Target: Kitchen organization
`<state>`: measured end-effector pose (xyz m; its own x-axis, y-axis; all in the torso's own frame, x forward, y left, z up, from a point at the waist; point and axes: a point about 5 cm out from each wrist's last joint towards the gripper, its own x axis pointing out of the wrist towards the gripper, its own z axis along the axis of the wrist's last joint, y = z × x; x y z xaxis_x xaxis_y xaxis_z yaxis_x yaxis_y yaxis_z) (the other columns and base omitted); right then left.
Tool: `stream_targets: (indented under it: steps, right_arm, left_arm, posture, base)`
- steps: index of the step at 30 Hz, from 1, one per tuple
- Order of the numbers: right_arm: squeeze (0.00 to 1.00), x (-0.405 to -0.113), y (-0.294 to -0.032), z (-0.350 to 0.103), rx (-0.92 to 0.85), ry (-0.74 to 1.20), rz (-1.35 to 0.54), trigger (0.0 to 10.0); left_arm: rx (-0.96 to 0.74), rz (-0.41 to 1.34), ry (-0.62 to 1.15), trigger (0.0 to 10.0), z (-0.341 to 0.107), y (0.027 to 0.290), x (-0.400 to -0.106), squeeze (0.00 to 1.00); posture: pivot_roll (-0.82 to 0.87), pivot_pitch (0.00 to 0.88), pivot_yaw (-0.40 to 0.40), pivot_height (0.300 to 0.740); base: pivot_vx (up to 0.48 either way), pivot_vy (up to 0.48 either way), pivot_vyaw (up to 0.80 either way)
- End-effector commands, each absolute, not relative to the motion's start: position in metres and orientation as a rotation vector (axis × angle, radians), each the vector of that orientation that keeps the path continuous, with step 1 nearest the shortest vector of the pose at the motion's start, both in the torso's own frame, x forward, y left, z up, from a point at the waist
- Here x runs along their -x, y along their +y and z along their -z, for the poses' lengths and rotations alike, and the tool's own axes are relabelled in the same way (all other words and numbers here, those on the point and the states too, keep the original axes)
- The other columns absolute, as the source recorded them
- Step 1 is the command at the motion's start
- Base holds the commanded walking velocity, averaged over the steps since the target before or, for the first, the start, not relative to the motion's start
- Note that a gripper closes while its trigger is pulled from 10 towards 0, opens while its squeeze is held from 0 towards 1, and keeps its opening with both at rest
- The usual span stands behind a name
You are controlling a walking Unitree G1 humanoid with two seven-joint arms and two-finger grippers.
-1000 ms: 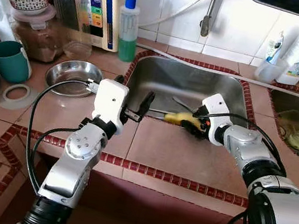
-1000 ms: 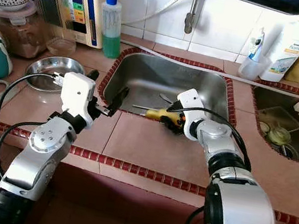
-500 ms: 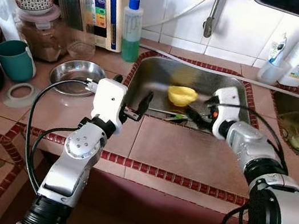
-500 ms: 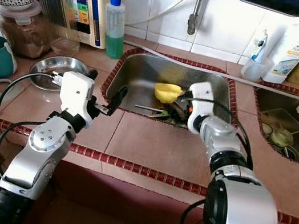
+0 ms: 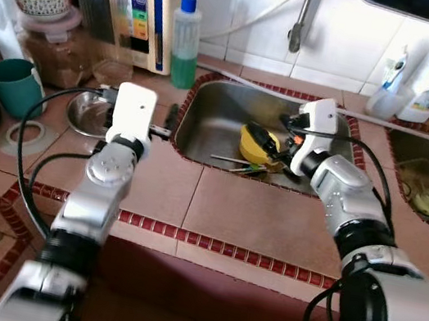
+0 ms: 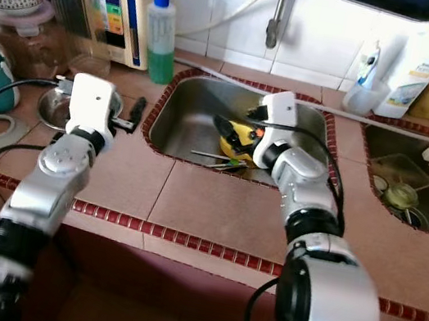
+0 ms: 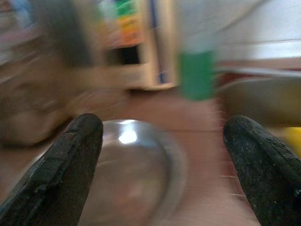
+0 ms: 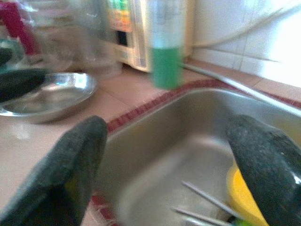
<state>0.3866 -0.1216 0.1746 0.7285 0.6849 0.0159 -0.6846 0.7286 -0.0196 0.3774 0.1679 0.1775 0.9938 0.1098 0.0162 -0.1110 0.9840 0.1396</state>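
Right claw (image 5: 274, 140) over yellow bowl (image 5: 252, 142), seemingly unclasped

Left arm bent up at the elbow, wrist level, left gripper (image 7: 162, 155) low over the bench with jaws wide apart, though blurred. Right arm stretched forward and inward, right gripper (image 8: 164, 165) about level, jaws parted wide, apparently holding nothing.

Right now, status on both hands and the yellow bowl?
Right hand open, over sink at yellow bowl. Left hand open, facing steel dish. Utensils beside bowl.
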Motion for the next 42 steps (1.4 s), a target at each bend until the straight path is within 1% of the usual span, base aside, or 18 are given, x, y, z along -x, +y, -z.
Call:
stream_targets:
  steps: [1, 2, 7, 8, 12, 13, 14, 16, 20, 29, 31, 32, 34, 39, 42]
  right_arm:
    - [0.0, -0.382, -0.121, -0.177, 0.027, -0.047, -0.789, 10.0]
    - [0.0, -0.373, -0.118, -0.172, 0.022, -0.062, -0.806, 10.0]
    - [0.0, -0.361, -0.115, -0.168, 0.03, -0.078, -0.826, 10.0]
    - [0.0, -0.352, -0.113, -0.166, 0.006, -0.082, -0.84, 10.0]
    - [0.0, -0.346, -0.113, -0.163, -0.005, -0.076, -0.844, 10.0]
    - [0.0, -0.339, -0.112, -0.16, -0.003, -0.065, -0.844, 10.0]
    - [0.0, -0.339, -0.112, -0.16, -0.003, -0.065, -0.844, 10.0]
    - [0.0, -0.338, -0.111, -0.159, 0.001, -0.064, -0.846, 10.0]
    - [0.0, -0.334, -0.107, -0.16, 0.013, -0.066, -0.855, 10.0]
    - [0.0, -0.325, -0.105, -0.162, 0.02, -0.047, -0.856, 10.0]
    - [0.0, -0.324, -0.105, -0.162, 0.02, -0.046, -0.855, 10.0]
    - [0.0, -0.324, -0.104, -0.164, 0.02, -0.049, -0.854, 10.0]
    - [0.0, -0.324, -0.103, -0.165, 0.02, -0.051, -0.854, 10.0]
    - [0.0, -0.323, -0.102, -0.166, 0.021, -0.046, -0.855, 10.0]
    - [0.0, -0.322, -0.101, -0.166, 0.025, -0.045, -0.86, 10.0]
  left_arm:
    - [-0.12, -0.161, 0.027, 10.0, -0.175, 0.174, -0.382, 0.0]
    - [-0.148, -0.178, 0.016, 10.0, -0.178, 0.178, -0.387, 0.0]
    - [-0.14, -0.222, 0.026, 10.0, -0.18, 0.185, -0.391, 0.0]
    - [-0.119, -0.287, 0.056, 10.0, -0.178, 0.193, -0.394, 0.0]
    - [-0.087, -0.342, 0.091, 10.0, -0.175, 0.198, -0.394, 0.0]
    - [-0.018, -0.412, 0.132, 10.0, -0.171, 0.205, -0.395, 0.0]
    - [-0.018, -0.412, 0.132, 10.0, -0.171, 0.205, -0.395, 0.0]
    - [0.045, -0.453, 0.164, 10.0, -0.167, 0.209, -0.394, 0.0]
    - [0.071, -0.535, 0.196, 10.0, -0.161, 0.218, -0.391, 0.0]
    - [0.074, -0.603, 0.221, 10.0, -0.157, 0.225, -0.39, 0.0]
    - [0.085, -0.601, 0.233, 10.0, -0.156, 0.225, -0.39, 0.0]
    - [0.118, -0.602, 0.281, 10.0, -0.149, 0.224, -0.388, 0.0]
    - [0.122, -0.592, 0.312, 10.0, -0.144, 0.223, -0.387, 0.0]
    - [0.123, -0.558, 0.314, 10.0, -0.144, 0.221, -0.389, 0.0]
    - [0.184, -0.57, 0.353, 10.0, -0.14, 0.223, -0.387, 0.0]
  posture:
    - [0.04, 0.066, 0.038, 0.74]
    - [0.03, 0.066, 0.038, 0.74]
    - [0.01, 0.067, 0.042, 0.74]
    - [0.0, 0.068, 0.043, 0.74]
    - [0.0, 0.068, 0.044, 0.74]
    - [0.0, 0.065, 0.046, 0.74]
    - [0.0, 0.065, 0.046, 0.74]
    - [0.0, 0.062, 0.048, 0.74]
    - [0.0, 0.06, 0.048, 0.74]
    - [0.0, 0.059, 0.05, 0.74]
    - [0.0, 0.059, 0.05, 0.74]
    - [0.0, 0.056, 0.051, 0.74]
    - [0.0, 0.054, 0.052, 0.74]
    - [0.0, 0.053, 0.05, 0.74]
    - [0.0, 0.052, 0.051, 0.74]
  base:
    - [0.0, 0.0, 0.0]
    - [0.0, 0.0, 0.0]
    - [0.0, 0.0, 0.0]
    - [0.0, 0.0, 0.0]
    - [0.0, 0.0, 0.0]
    - [0.0, 0.0, 0.0]
    - [0.0, 0.0, 0.0]
    - [0.0, 0.0, 0.0]
    - [0.0, 0.0, 0.0]
    - [0.0, 0.0, 0.0]
    - [0.0, 0.0, 0.0]
    - [0.0, 0.0, 0.0]
    - [0.0, 0.0, 0.0]
    - [0.0, 0.0, 0.0]
    - [0.0, 0.0, 0.0]
